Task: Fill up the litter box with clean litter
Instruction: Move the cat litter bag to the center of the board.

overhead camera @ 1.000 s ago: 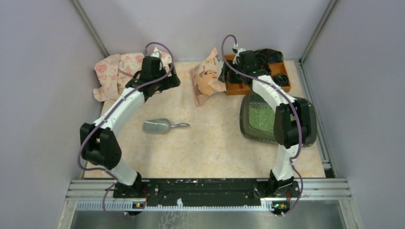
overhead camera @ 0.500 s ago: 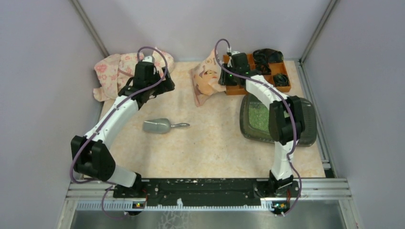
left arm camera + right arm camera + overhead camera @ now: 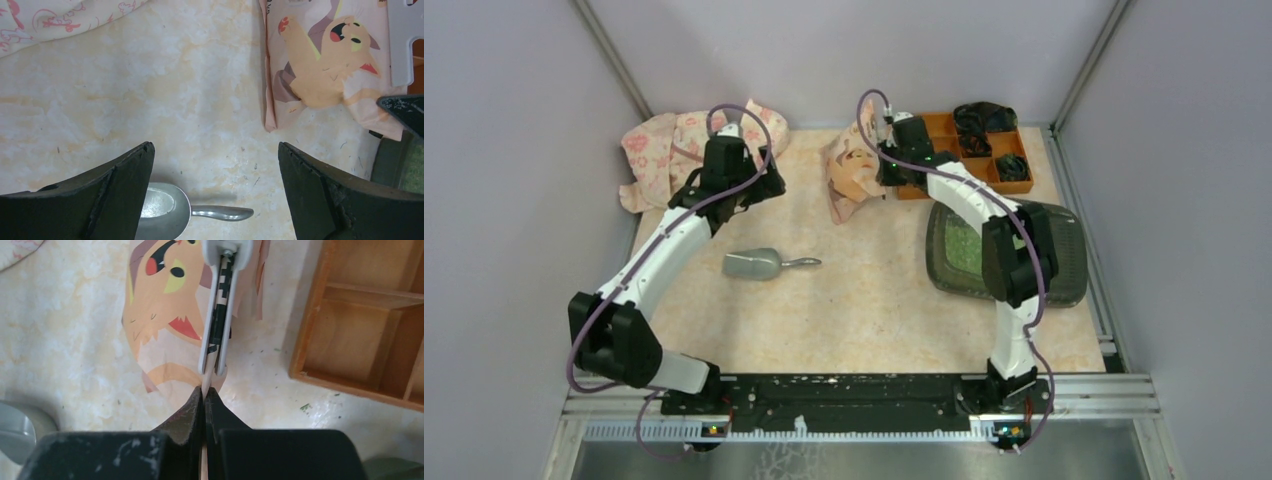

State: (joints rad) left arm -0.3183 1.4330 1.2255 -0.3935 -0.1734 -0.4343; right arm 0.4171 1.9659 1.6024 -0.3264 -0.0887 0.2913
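Litter box (image 3: 1072, 262): right side of the worktop (image 3: 864, 320), with some clean litter (image 3: 962, 250) inside.
Right jaws: closed on the edge of the pink bag (image 3: 165, 315), just up-left of the box.
Left jaws: wide open and empty, well left of the box.
Scoop (image 3: 759, 265): lying loose, left of the box.
Progress: probably early, with the bag gripped and pouring not yet done.
Room: beige marbled worktop, plain lilac walls (image 3: 844, 50).
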